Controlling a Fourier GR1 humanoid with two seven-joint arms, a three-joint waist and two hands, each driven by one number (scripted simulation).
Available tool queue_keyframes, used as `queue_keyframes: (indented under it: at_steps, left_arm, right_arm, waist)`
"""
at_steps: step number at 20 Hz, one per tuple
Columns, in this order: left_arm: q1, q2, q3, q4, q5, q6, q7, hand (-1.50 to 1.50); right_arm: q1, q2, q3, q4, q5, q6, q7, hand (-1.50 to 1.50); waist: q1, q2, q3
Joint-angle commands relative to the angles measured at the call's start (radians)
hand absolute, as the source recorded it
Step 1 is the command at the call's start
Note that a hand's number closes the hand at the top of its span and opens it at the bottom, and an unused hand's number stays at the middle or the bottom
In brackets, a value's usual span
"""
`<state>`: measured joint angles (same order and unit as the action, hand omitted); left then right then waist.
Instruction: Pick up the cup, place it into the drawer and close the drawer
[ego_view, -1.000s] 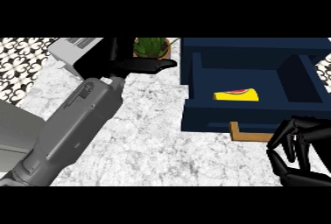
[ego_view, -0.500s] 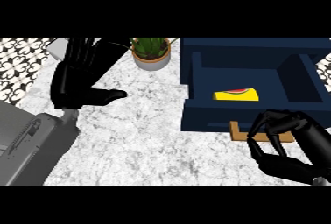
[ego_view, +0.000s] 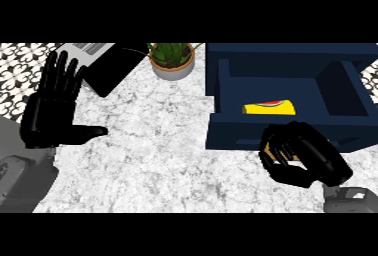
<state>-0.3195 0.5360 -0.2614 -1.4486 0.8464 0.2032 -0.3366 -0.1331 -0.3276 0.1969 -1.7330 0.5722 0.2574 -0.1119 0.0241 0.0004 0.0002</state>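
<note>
Far side of my white marble counter (ego_view: 162, 145): small green plant in a grey pot (ego_view: 172, 61). Just left of it, a flat black rectangular panel (ego_view: 114, 70), lying angled.

Near the black right hand (ego_view: 306, 160), a navy drawer (ego_view: 284, 137) holds a yellow, red-marked item (ego_view: 270, 107); the counter (ego_view: 162, 155) is grey-veined white marble.

Two black hands show: the left hand (ego_view: 50, 117) and the right hand (ego_view: 303, 159). There is one navy drawer (ego_view: 284, 134), one yellow item (ego_view: 270, 108) and one potted plant (ego_view: 172, 60).
</note>
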Motion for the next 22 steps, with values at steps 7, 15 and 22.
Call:
queue_keyframes:
  at_steps: [7,15,22]
  left_arm:
    - [0.182,0.040,0.123,-0.065,0.003,-0.137,-0.013,-1.50]
    - [0.187,0.018,0.193,0.059,-0.023,-0.288,-0.067,-1.50]
    - [0.253,0.024,0.235,-0.018,-0.029,-0.319,-0.020,-1.50]
  right_arm:
    - [-0.155,0.097,0.067,0.423,0.232,-0.153,-0.079,-1.50]
    - [-0.389,0.150,-0.040,0.904,0.259,-0.268,-0.229,-1.50]
    - [-0.596,0.132,-0.153,1.218,0.219,-0.261,-0.368,-1.50]
  waist:
    - [-0.009,0.001,0.000]
    - [-0.002,0.007,0.000]
    - [0.008,0.008,0.001]
